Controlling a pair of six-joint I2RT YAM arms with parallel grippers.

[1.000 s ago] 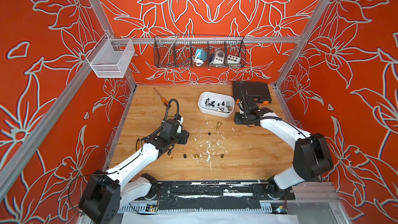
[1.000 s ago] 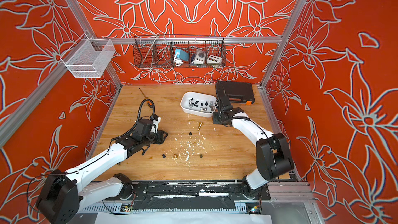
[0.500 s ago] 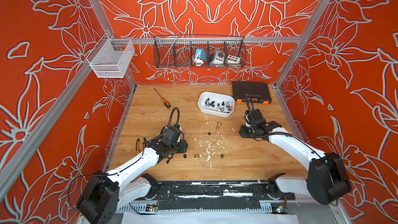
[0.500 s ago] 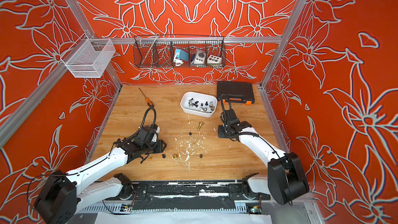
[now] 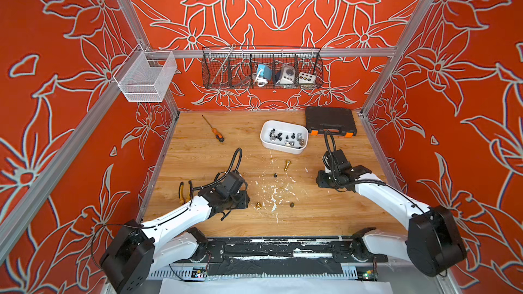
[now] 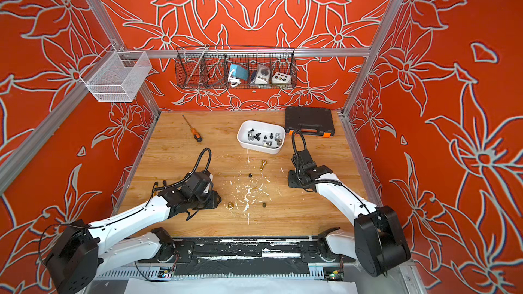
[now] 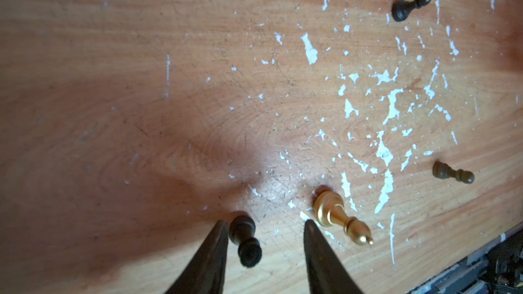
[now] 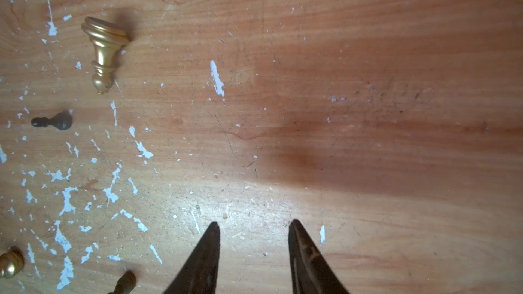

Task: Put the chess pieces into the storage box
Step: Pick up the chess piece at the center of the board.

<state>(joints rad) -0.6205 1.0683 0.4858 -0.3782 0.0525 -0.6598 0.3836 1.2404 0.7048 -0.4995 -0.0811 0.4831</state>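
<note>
Tabletop of pale wood inside an orange, flower-patterned enclosure, seen from above, with two white robot arms reaching in from the near edge. The storage box (image 5: 283, 150), a white rounded tub, sits toward the back of the table (image 5: 198, 159), just beside a black toolcase (image 5: 329, 118). Inside it is a cluster of small black and silver chess pieces (image 5: 278, 136). A few more pieces lie scattered on the open wood among white paint flecks (image 5: 274, 207), nearer the arms than the box.

The left gripper (image 7: 265, 225) is low over the table, its two dark fingers spread apart on either side of a black pawn (image 7: 244, 240). The pawn sits close against one finger with a clear gap to the other, so it is straddled and not yet pinched. This looks like the line-up for a pick. Whether the pawn is upright or lying cannot be told from this angle. A gold piece (image 7: 335, 214) sits just outside the other finger, near enough that closing might nudge it.

The right gripper (image 8: 254, 224) hovers over bare wood, well apart from the box, fingers parted with nothing between them. That empty, open stance suggests it is free to fetch another piece. A second gold piece (image 8: 103, 52), apparently on its side, and a dark pawn (image 8: 53, 121) lie off to one side of it.
</note>
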